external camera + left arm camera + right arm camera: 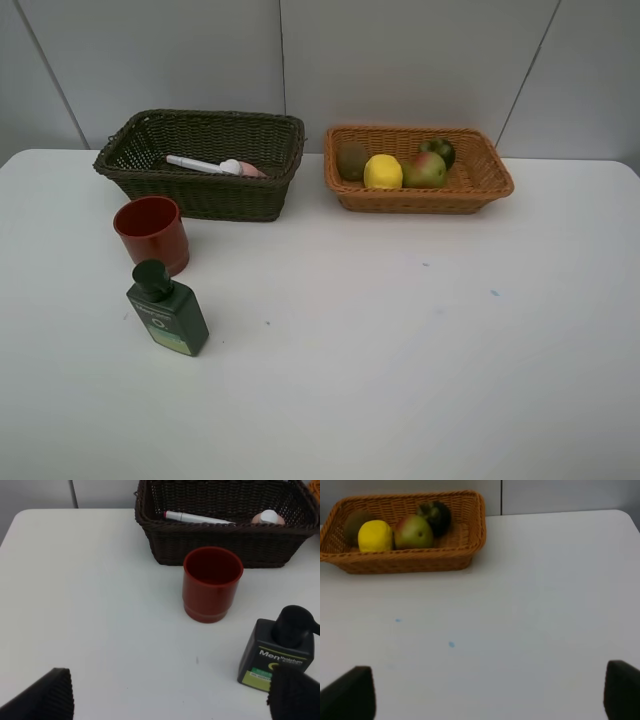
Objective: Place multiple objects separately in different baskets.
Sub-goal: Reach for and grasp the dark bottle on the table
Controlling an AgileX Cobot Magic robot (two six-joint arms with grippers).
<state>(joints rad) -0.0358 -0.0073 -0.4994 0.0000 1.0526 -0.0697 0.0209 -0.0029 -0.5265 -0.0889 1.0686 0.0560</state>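
We held both claws spread wide and empty: the left gripper (170, 700) hung near the dark green plastic bottle (167, 308), the right gripper (490, 695) over bare white table (400, 350). The bottle stood cap up, with the red plastic cup (151, 233) just behind it, upright. Behind the cup stood the dark olive wicker basket (200, 195), holding a white marker (195, 164) lying lengthwise beside what looked like a pink bottle (243, 169). Right of it, the orange-tan wicker basket (418, 198) held the brown kiwi (352, 160), yellow lemon (383, 172), green-red pear (425, 170) and dark green round fruit (438, 150), presumably sorted as fruit.
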